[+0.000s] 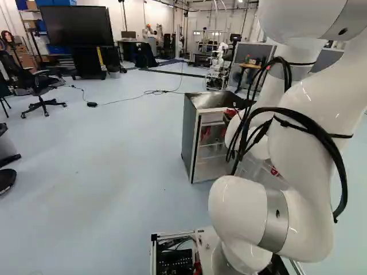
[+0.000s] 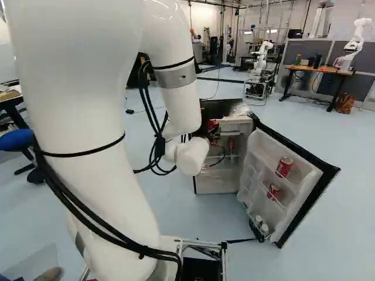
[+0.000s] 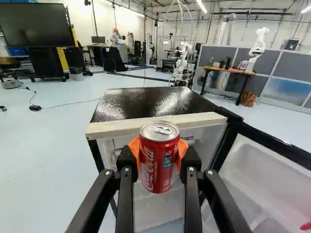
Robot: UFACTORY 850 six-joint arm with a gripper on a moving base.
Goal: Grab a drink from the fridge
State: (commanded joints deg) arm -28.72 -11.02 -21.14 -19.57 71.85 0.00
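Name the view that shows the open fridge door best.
The right base view: it shows nearly the whole door, including two red cans on its shelves. The left base view shows only a little, mostly behind the arm. The wrist view shows part beside the pincer, the rest out of view.

Pale blue floor point(image 3: 48, 160) spreads towards far white walls point(image 3: 103, 20). A black screen point(image 3: 31, 24) stands far left, grey partitions point(image 3: 293, 66) right.
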